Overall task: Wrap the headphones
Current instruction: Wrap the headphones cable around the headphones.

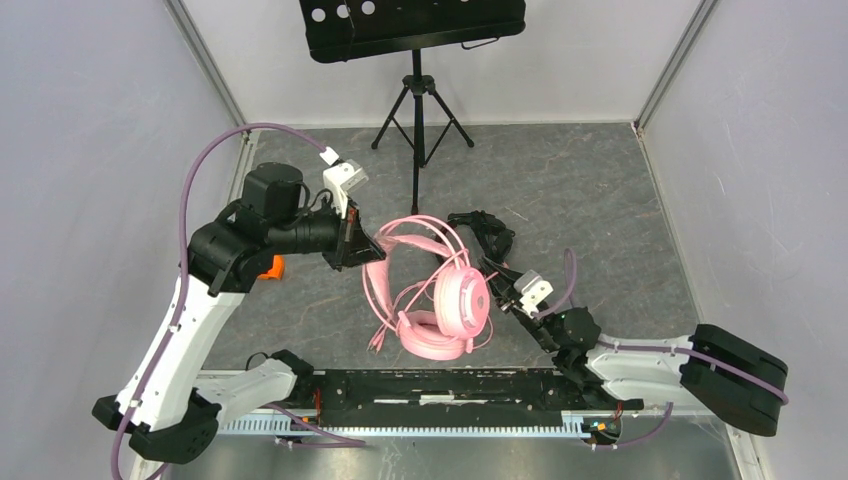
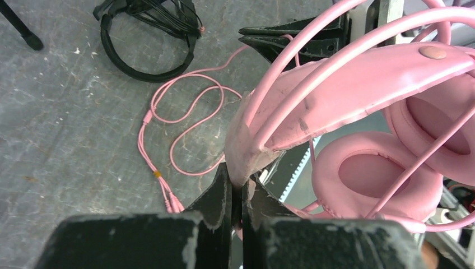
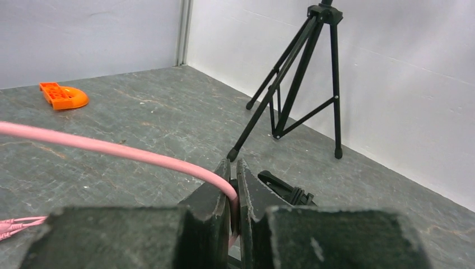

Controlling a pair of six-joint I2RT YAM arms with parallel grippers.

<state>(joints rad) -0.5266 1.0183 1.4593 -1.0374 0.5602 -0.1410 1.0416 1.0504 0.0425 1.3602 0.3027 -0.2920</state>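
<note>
Pink headphones [image 1: 455, 305] tilted, headband [image 2: 358, 84] up, cable [image 2: 158, 174] looped loose; black headphones [image 2: 147, 42] flat just beyond.

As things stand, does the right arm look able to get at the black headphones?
Probably not yet: the right claw is shut on the pink cable, though the black headphones lie close, unobstructed.

From above, I have the larger headphones [image 1: 450, 305] mid-table, with their headband pinched in my left gripper [image 1: 370, 250] at their 10 o'clock. The smaller headphones [image 1: 487, 235] lie just beside them at 1 o'clock. My right gripper [image 1: 500, 278], at 3 o'clock, pinches the larger pair's cable [image 3: 112, 150]. The music stand [image 1: 415, 110] stands behind at 12. A small plastic part [image 1: 271, 267] lies out at 9, beside my left arm.
</note>
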